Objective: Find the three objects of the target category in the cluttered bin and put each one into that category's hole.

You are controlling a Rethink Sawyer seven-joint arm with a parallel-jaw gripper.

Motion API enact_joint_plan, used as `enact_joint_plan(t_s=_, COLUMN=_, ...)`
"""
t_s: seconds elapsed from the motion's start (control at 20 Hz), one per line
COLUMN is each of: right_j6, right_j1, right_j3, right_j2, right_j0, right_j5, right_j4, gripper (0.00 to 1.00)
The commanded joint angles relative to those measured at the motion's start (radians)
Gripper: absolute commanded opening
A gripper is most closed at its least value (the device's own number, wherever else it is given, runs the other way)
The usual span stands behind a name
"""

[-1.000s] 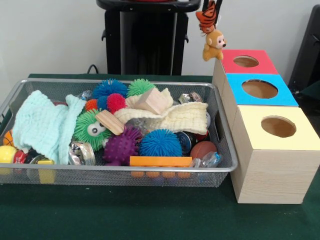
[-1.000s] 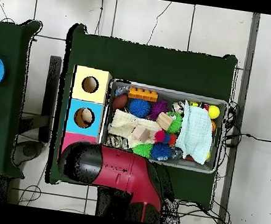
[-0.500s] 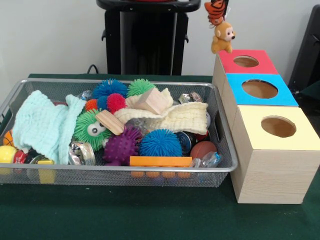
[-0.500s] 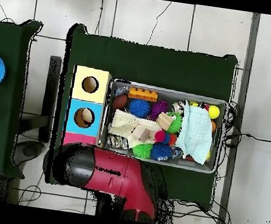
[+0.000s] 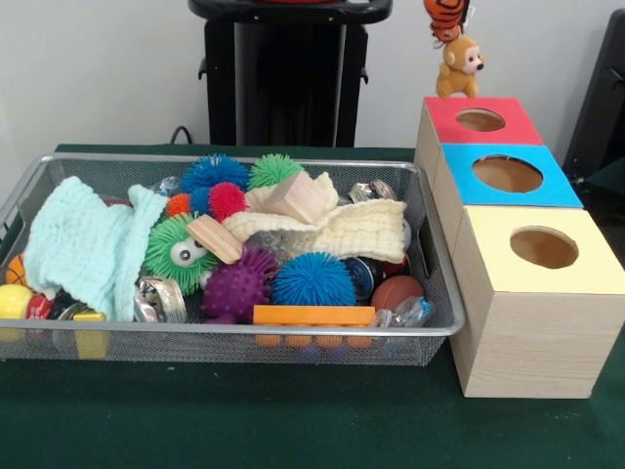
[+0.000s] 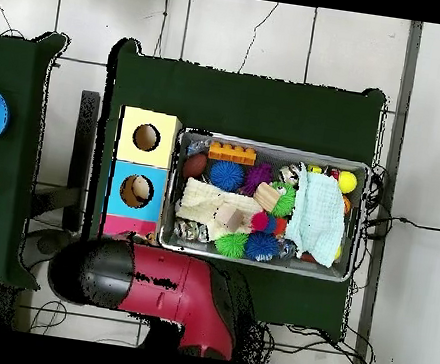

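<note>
1. At the top right of the front view, a plush monkey [image 5: 458, 66] hangs below an orange-and-black striped plush tiger [image 5: 444, 17] at the frame's top edge.
2. Only the tips of the tool show at the frame's top edge in the front view, and the red arm [image 6: 174, 290] covers it in the overhead view, but it is clenched.
3. The monkey hangs just above the far left edge of the red-topped box [image 5: 513, 130], a little left of that box's round hole [image 5: 480, 119].
4. The blue-topped box [image 5: 550, 186] and the yellow-topped box [image 5: 532, 327] stand in a row in front of the red one, down the right side of the frame, on the green worktop [image 5: 293, 420].
5. The wire-mesh bin [image 5: 244, 344] fills the left and centre, packed with spiky balls, wooden blocks [image 5: 298, 198], a mint cloth [image 5: 83, 244], a cream cloth [image 5: 342, 230] and an orange toy brick [image 5: 312, 315].
</note>
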Motion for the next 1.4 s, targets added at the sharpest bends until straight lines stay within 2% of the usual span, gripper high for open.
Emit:
enact_joint_plan(t_s=0.05, right_j6=0.263, right_j1=0.011, right_j3=0.017, right_j2=-0.004, right_j0=0.008, right_j5=0.047, right_j4=0.041, gripper=0.00)
enact_joint_plan(t_s=0.45, right_j6=0.272, right_j1=0.025, right_j3=0.046, right_j2=-0.003, right_j0=0.014, right_j5=-0.001, right_j4=0.059, gripper=0.00)
enact_joint_plan(t_s=0.75, right_j6=0.251, right_j1=0.050, right_j3=0.155, right_j2=0.028, right_j0=-0.004, right_j5=-0.150, right_j4=0.118, gripper=0.00)
enact_joint_plan(t_s=1.05, right_j6=0.297, right_j1=0.058, right_j3=0.211, right_j2=0.018, right_j0=0.040, right_j5=-0.229, right_j4=0.152, gripper=0.00)
enact_joint_plan(t_s=1.3, right_j6=0.275, right_j1=0.089, right_j3=0.258, right_j2=0.050, right_j0=0.028, right_j5=-0.317, right_j4=0.201, gripper=0.00)
enact_joint_plan(t_s=1.4, right_j6=0.265, right_j1=0.095, right_j3=0.262, right_j2=0.052, right_j0=0.025, right_j5=-0.323, right_j4=0.213, gripper=0.00)
